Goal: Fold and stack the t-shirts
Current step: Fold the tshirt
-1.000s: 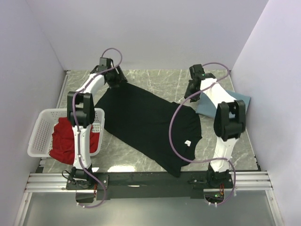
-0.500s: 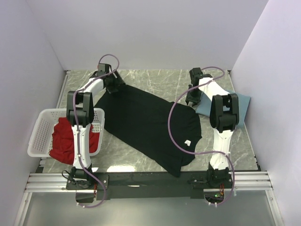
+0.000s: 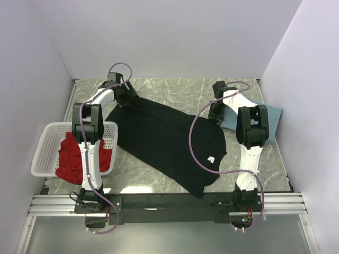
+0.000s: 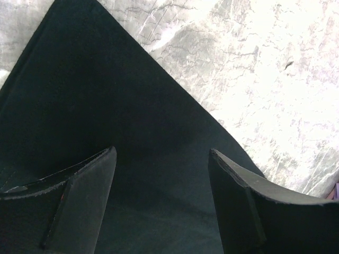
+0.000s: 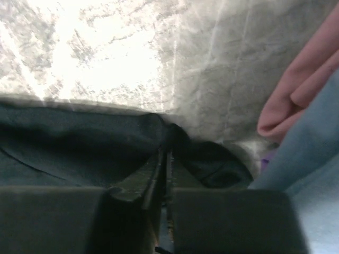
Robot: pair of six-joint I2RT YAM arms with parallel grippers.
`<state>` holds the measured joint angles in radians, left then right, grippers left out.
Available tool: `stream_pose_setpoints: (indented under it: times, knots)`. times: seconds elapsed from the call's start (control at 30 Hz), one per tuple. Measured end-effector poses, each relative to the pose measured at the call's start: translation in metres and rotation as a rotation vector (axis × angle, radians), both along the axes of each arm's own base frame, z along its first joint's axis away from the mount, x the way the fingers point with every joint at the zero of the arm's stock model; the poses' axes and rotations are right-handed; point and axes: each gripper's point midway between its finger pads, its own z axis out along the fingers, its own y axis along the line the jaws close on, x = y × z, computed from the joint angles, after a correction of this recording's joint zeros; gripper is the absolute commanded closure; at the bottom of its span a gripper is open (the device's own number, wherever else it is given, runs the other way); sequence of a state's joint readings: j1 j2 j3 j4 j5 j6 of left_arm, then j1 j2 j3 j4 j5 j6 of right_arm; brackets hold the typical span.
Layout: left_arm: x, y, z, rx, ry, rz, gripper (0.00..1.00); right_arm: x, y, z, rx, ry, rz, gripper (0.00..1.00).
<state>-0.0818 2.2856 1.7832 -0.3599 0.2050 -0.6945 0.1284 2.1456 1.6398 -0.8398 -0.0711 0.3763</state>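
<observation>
At the far side, outstretched, left gripper [image 4: 161,153] gapes over the black t-shirt [image 3: 164,135], right gripper [image 5: 165,154] pinches its edge.

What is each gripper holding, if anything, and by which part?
The right gripper pinches the black t-shirt at its far right edge, where the cloth puckers. The left gripper stands open over the shirt's far left corner, holding nothing.

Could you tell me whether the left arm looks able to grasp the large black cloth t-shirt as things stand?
Probably yes: the left gripper hangs open directly over the far corner of the large black cloth t-shirt, with nothing in between.
</observation>
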Motion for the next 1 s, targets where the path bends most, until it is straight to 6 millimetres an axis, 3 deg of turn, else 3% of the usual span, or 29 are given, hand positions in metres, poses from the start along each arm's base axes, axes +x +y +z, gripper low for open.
stream_pose_setpoints:
  times: [0.23, 0.37, 0.53, 0.63, 0.73, 0.87, 0.9, 1.0]
  knots:
    - [-0.002, 0.001, 0.001, 0.012, 0.001, -0.017, 0.22, 0.005, 0.004, 0.013, 0.019, -0.03, -0.019, 1.0]
    - [-0.005, 0.001, 0.001, 0.019, 0.007, -0.023, 0.22, -0.003, 0.01, 0.044, 0.026, -0.098, -0.005, 1.0]
    - [-0.011, 0.003, 0.001, 0.036, 0.015, -0.037, 0.21, -0.036, 0.045, 0.078, 0.008, -0.169, 0.108, 1.0]
    - [-0.017, 0.006, 0.0, 0.047, 0.029, -0.044, 0.21, -0.066, 0.07, 0.072, -0.026, -0.146, 0.201, 0.99]
    - [-0.02, 0.009, 0.0, 0.054, 0.037, -0.047, 0.21, -0.104, 0.089, 0.053, -0.062, -0.075, 0.287, 0.89]
    - [-0.025, 0.014, 0.0, 0.062, 0.046, -0.049, 0.21, -0.138, 0.09, 0.046, -0.076, -0.018, 0.327, 0.73]
    - [-0.026, 0.016, 0.0, 0.063, 0.046, -0.048, 0.21, -0.14, 0.089, 0.053, -0.07, -0.03, 0.326, 0.67]
    - [-0.032, 0.019, 0.0, 0.067, 0.054, -0.047, 0.2, -0.136, 0.09, 0.083, -0.032, -0.124, 0.322, 0.63]
